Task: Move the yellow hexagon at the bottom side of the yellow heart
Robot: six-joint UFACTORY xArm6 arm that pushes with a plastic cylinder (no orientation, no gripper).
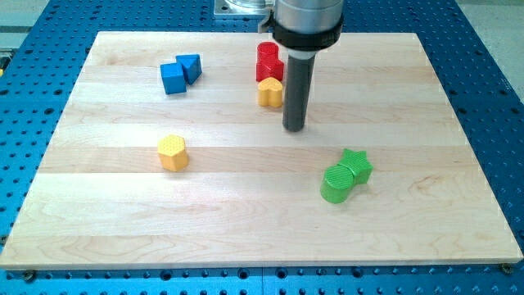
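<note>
The yellow hexagon [173, 152] lies on the wooden board at the view's left of centre. The yellow heart [269, 92] lies near the view's top centre, touching two red blocks [268, 61] just above it. My tip [294, 128] rests on the board just right of and slightly below the yellow heart, close to it. The tip is far to the right of the yellow hexagon and a little above it.
A blue cube [172, 79] and a blue triangle [191, 65] touch at the view's upper left. A green cylinder [336, 183] and a green star [356, 165] touch at the lower right. The wooden board [426, 229] lies on a blue perforated table.
</note>
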